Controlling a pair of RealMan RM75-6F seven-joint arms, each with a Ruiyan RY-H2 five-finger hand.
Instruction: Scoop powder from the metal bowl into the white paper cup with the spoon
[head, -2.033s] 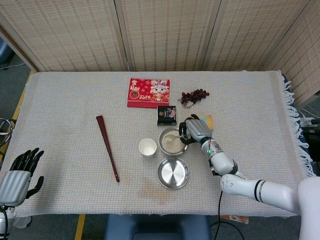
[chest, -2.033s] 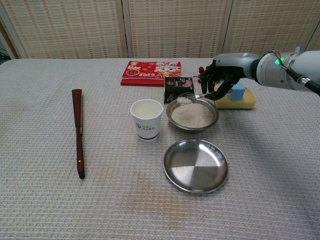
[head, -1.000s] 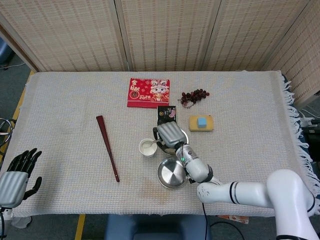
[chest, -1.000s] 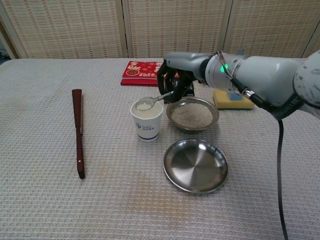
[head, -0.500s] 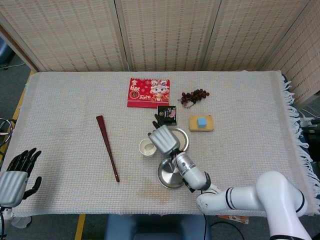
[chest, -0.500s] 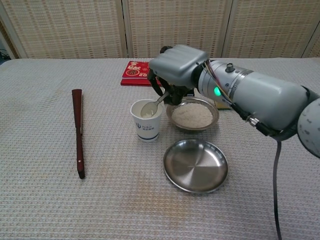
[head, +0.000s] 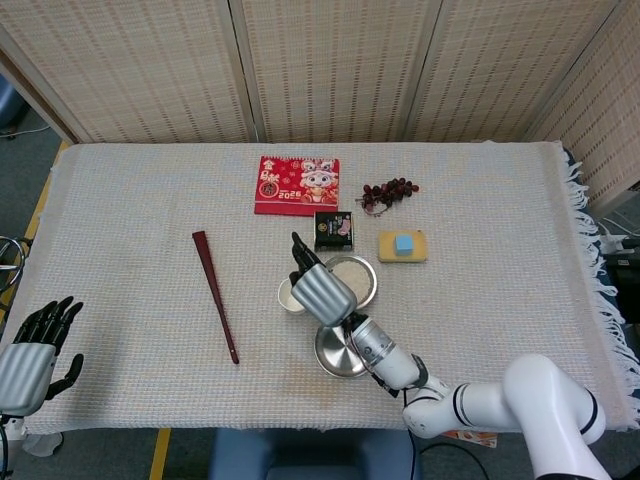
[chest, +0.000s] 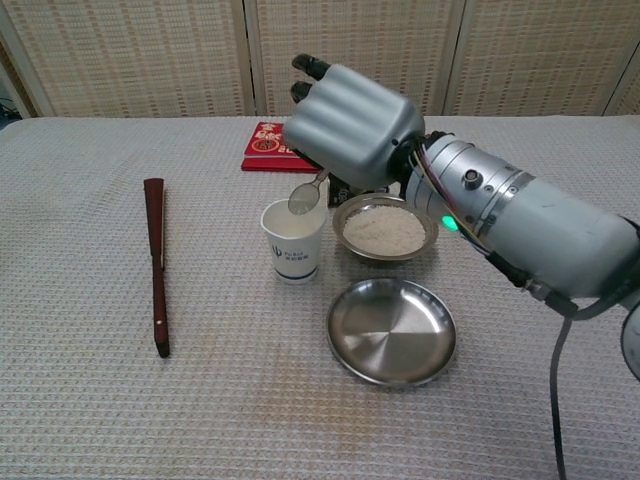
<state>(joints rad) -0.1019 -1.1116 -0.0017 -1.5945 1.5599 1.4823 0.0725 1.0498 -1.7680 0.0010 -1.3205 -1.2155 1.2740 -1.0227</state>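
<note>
My right hand (chest: 352, 128) (head: 320, 289) holds the metal spoon (chest: 304, 196) tipped bowl-down just above the white paper cup (chest: 293, 243). In the head view the hand covers most of the cup (head: 286, 295). The metal bowl of white powder (chest: 385, 228) (head: 354, 277) stands right beside the cup, on its right. My left hand (head: 30, 355) hangs off the table's front left corner with fingers spread and nothing in it.
An empty metal dish (chest: 391, 331) sits in front of the powder bowl. A dark red folded fan (chest: 156, 262) lies to the left. At the back lie a red card (head: 297, 184), a small dark packet (head: 334, 229), grapes (head: 388, 190) and a yellow sponge (head: 402, 245).
My right hand carried the loaded spoon from the powder bowl leftward over the cup, tipped it, then rose with the spoon turned downward. The left hand stayed put.
</note>
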